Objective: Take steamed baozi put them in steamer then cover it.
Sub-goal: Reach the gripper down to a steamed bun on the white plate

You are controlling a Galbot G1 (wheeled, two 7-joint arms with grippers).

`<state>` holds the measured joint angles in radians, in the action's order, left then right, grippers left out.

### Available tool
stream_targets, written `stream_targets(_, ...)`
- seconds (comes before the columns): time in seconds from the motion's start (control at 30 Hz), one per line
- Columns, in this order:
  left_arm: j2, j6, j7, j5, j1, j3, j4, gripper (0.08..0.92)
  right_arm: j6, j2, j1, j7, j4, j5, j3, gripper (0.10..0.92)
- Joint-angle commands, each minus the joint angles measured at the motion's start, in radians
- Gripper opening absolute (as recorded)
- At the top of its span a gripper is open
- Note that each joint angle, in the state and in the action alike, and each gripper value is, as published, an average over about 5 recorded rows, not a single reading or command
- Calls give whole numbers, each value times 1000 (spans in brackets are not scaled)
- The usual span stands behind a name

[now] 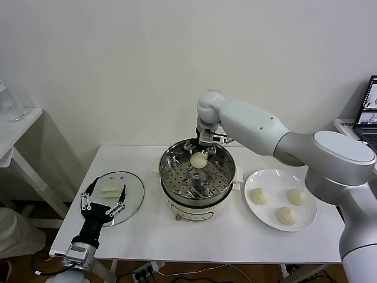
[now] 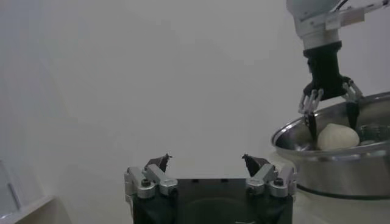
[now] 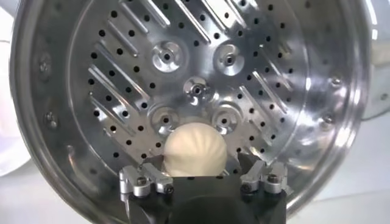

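White table (image 1: 147,230) against a plain pale wall; landmark is the steamer (image 1: 197,180), steel pot with perforated tray, sitting mid-table. Right gripper (image 1: 206,143) hangs over the far rim of the steamer, fingers spread wide either side of one baozi (image 1: 199,160) that sits on the tray toward the far side. From the left wrist camera the fingertips flank the bun's top without pinching it, so it reads as let go, resting on the tray, gripper straight above it. Bun is round, no long axis to speak of.

Three more baozi (image 1: 287,205) lie on the white plate (image 1: 262,177) just right of the steamer, well inside the right arm's reach and far from the left arm. Judgement: next pick is on the right arm; it has to lift clear of the rim, then swing right of the steamer to the plate.

Cover (image 1: 115,194), clear glass lid with cream handle, lies flat left of the steamer. Left gripper (image 1: 104,197) is held level well above the table on the near side of it, jaws wide apart and empty, lining up with the handle only in the head view, not touching as far as I can tell. Lid job falls to the left arm, once all buns are in.
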<state>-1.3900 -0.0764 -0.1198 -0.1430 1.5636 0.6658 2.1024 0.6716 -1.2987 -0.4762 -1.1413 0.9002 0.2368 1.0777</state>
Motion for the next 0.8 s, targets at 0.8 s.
stream_targets(0.8, 12, 1, -5, -22, 13, -23, 2, 823, -957, 790, 443, -27, 445, -321, -266, 823)
